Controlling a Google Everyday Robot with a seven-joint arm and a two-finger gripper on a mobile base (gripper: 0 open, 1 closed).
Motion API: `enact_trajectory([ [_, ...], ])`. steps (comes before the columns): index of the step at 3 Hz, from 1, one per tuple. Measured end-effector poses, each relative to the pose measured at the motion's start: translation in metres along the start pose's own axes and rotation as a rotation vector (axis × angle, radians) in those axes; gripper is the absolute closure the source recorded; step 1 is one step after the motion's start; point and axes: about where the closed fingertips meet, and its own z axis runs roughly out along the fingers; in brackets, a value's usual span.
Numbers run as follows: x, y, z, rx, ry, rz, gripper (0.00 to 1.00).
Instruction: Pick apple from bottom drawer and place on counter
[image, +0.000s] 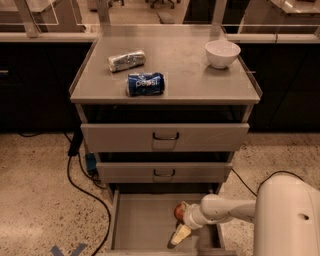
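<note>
The apple (178, 211) is small and red-orange. It lies on the grey floor of the open bottom drawer (145, 222), right of centre. My gripper (180, 227) reaches in from the right on a white arm, inside the drawer, right against the apple's right and front side. The arm's end covers part of the apple. The counter (185, 65) is the flat grey top of the cabinet, well above the gripper.
A blue Pepsi can (145, 84) lies on its side on the counter, with a silver wrapped packet (126, 60) behind it and a white bowl (222, 52) at the back right. Two upper drawers with dark handles overhang the bottom one. A black cable (85, 195) runs on the floor at the left.
</note>
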Motion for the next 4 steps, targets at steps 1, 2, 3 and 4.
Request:
enact_trajectory([
  [1, 0.003, -0.007, 0.001, 0.004, -0.024, -0.004, 0.0],
  [2, 0.007, -0.019, 0.006, 0.015, -0.022, -0.021, 0.0],
  [3, 0.011, -0.031, 0.015, 0.015, -0.022, -0.034, 0.0],
  [4, 0.016, -0.045, 0.028, 0.011, -0.002, -0.056, 0.0],
])
